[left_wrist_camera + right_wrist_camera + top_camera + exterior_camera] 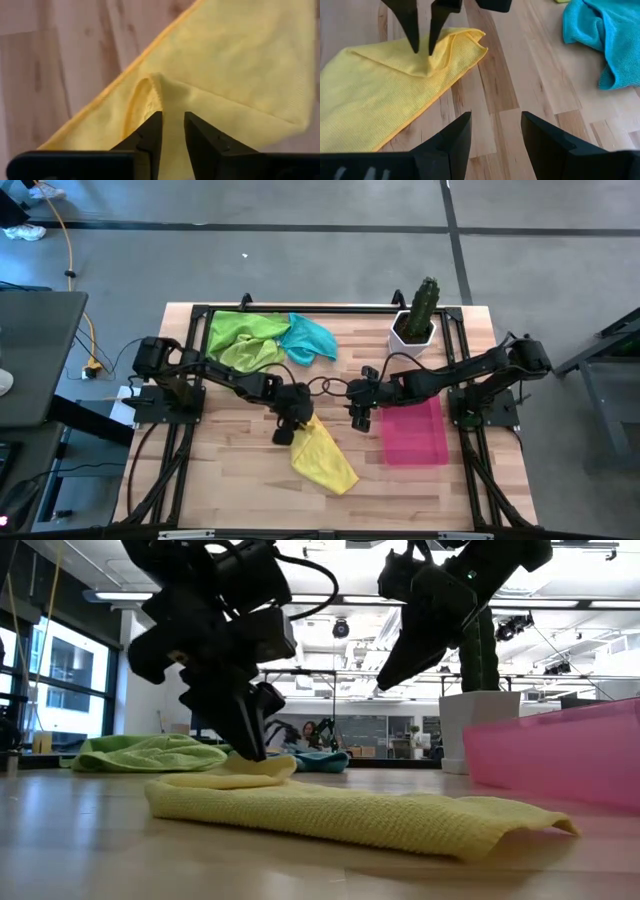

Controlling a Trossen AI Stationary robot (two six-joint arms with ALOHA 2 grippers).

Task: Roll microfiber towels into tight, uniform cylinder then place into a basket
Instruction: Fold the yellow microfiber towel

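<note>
The yellow towel (325, 458) lies flat and slantwise on the wooden table, folded along its long side. My left gripper (290, 425) stands on the towel's far end and is part open at a raised bit of cloth. My right gripper (358, 418) is open and empty. It hovers above bare wood (495, 135) between the towel's far end and the pink basket (415, 435). A lime green towel (243, 340) and the teal towel (312, 340) lie crumpled at the table's far side. My left gripper is at a small raised ridge of the yellow towel near its far corner (161, 95), its two fingers (412, 30) parted. The fingers come from above, pointing down. They are not yet shut on the cloth. The rest of the towel (350, 815) lies slack on the table.
A white pot with a green cactus (415, 320) stands at the far right, just beyond the basket. The teal towel (600, 40) lies close beyond my right gripper. Bare wood shows at the table's near left.
</note>
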